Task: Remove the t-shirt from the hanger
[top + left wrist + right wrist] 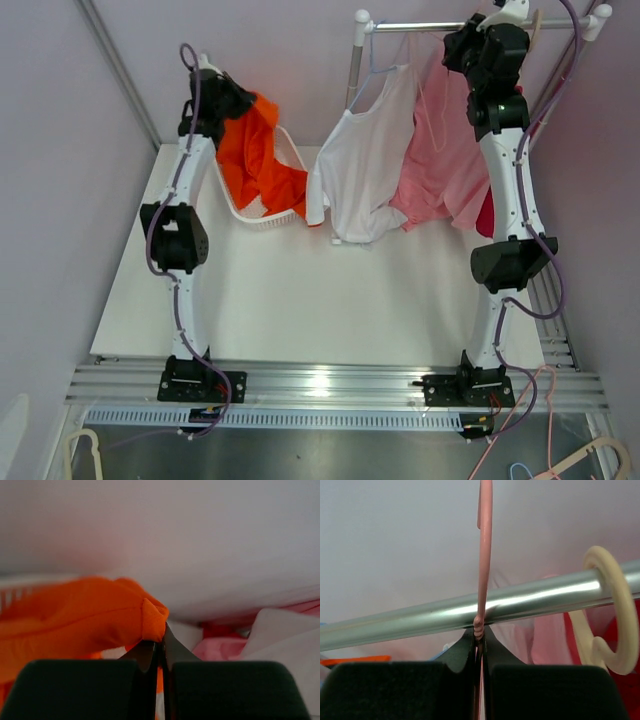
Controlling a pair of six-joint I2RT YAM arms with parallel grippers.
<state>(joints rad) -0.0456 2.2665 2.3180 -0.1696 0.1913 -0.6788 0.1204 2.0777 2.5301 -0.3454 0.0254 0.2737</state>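
Observation:
My left gripper [228,103] is shut on an orange t-shirt [262,150] and holds it up over the white basket [232,205]. In the left wrist view a fold of the orange cloth [90,615] is pinched at my closed gripper [161,642]. My right gripper [462,42] is up at the metal rail [420,26], shut on the neck of a pink hanger [485,540] just below the rail [420,617]. A pink t-shirt [445,160] hangs under it. A white t-shirt [365,170] hangs on a pale hanger to its left.
A cream hanger hook [615,610] sits on the rail right of the pink hanger. A red garment [486,215] hangs behind the right arm. The white tabletop [300,300] lies below the rail. Loose hangers lie on the floor at the front.

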